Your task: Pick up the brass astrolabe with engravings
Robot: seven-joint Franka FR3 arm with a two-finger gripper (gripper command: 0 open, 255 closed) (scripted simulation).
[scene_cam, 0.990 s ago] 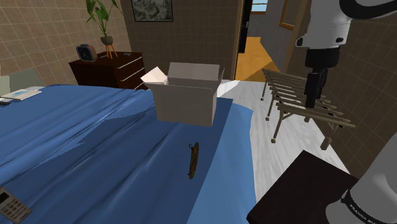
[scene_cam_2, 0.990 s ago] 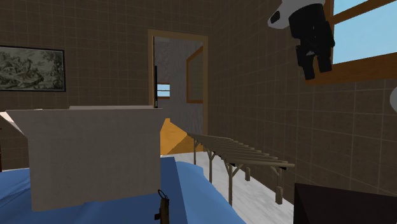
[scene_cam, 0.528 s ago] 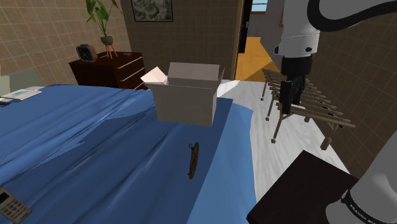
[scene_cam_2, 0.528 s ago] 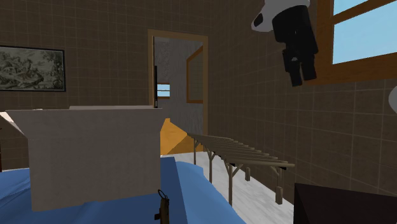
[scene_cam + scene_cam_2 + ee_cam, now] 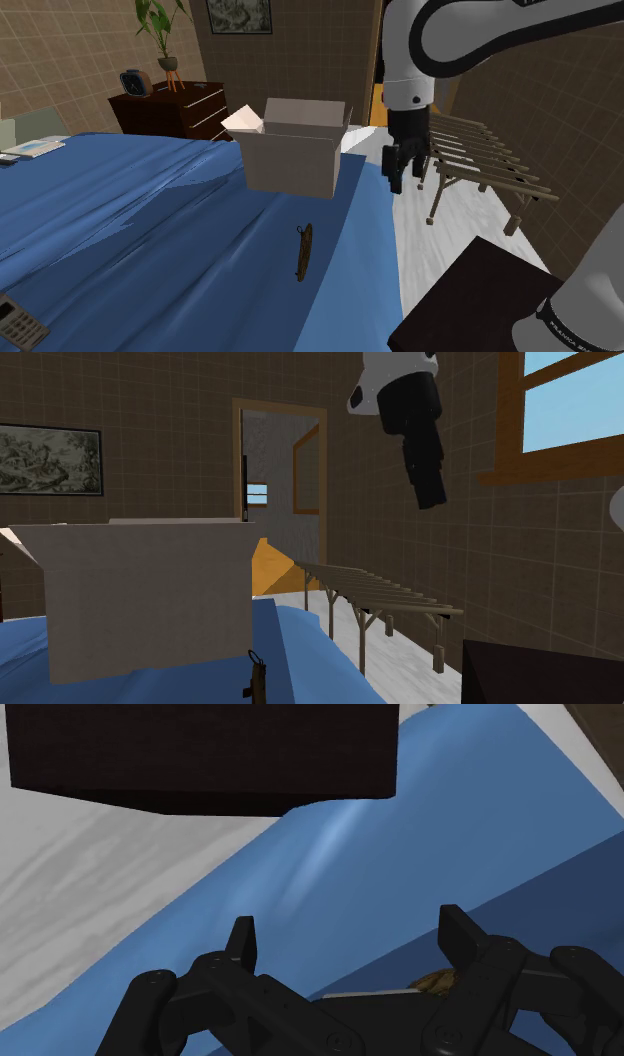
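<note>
Astrolabe (image 5: pixel 303 250) is seen on the bed (image 5: pixel 150 230), at 6 o'clock from the box (image 5: pixel 295 150). Gripper (image 5: pixel 396 182) is held at its 2 o'clock, fingers (image 5: pixel 242 942) spread wide, empty.

A home bedroom: blue bed (image 5: pixel 150 230), dark dresser (image 5: pixel 188 115) (potted plant (image 5: pixel 160 25) on top)

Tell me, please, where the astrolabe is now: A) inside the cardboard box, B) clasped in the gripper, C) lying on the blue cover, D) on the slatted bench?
C: the astrolabe lies on the blue cover, and the open gripper hangs in the air apart from it.
</note>
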